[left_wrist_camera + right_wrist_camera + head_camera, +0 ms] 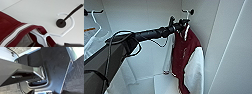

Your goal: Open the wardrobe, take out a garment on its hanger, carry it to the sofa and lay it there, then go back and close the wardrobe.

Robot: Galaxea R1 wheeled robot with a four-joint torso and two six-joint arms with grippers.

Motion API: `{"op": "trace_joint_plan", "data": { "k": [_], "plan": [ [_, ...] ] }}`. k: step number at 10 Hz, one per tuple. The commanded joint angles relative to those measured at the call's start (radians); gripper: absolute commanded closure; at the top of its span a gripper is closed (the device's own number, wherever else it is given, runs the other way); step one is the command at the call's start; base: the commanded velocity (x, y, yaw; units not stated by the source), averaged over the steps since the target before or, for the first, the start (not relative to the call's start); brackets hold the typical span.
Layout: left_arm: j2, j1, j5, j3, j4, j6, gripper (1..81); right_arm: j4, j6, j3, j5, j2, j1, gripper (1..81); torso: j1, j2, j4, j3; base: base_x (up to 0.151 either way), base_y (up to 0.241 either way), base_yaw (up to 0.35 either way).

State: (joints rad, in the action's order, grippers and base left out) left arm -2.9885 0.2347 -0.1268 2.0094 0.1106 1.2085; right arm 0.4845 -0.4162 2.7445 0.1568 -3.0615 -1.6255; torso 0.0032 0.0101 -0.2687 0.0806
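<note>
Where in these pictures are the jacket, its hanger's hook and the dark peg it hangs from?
jacket (185,53): head view, on the dark red front panel.
hanger (70,29): left wrist view, on the white curved hook.
peg (60,23): left wrist view, on the round dark base against the wardrobe wall.

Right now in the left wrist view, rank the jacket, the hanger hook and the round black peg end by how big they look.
1. Jacket, largest.
2. Hanger hook.
3. Round black peg end, smallest.

The jacket sits nearer the camera and runs past the picture's edge, so its lead is partly down to nearness.
</note>
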Motion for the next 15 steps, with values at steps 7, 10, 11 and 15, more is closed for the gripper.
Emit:
{"op": "trace_joint_plan", "data": {
  "k": [7, 10, 11, 15],
  "plan": [
    [-0.123, 0.174, -0.167, 0.118, 0.145, 0.003, 1.0, -0.015, -0.023, 0.003, -0.046, -0.001, 0.022, 1.0, 0.000, 0.000, 0.000, 0.000, 0.000, 0.000, 0.000],
    [-0.121, 0.139, -0.295, 0.111, 0.176, 0.006, 1.0, -0.038, -0.021, 0.003, -0.052, 0.004, 0.022, 1.0, 0.000, 0.000, 0.000, 0.000, 0.000, 0.000, 0.000],
    [-0.123, 0.125, -0.326, 0.111, 0.179, 0.008, 1.0, -0.040, -0.019, 0.000, -0.053, 0.001, 0.025, 1.0, 0.000, 0.000, 0.000, 0.000, 0.000, 0.000, 0.000],
    [-0.139, 0.113, -0.491, 0.198, 0.385, 0.215, 1.0, -0.046, -0.021, -0.002, -0.056, -0.006, 0.025, 1.0, 0.000, 0.000, 0.000, 0.000, 0.000, 0.000, 0.000]
  ]
}}
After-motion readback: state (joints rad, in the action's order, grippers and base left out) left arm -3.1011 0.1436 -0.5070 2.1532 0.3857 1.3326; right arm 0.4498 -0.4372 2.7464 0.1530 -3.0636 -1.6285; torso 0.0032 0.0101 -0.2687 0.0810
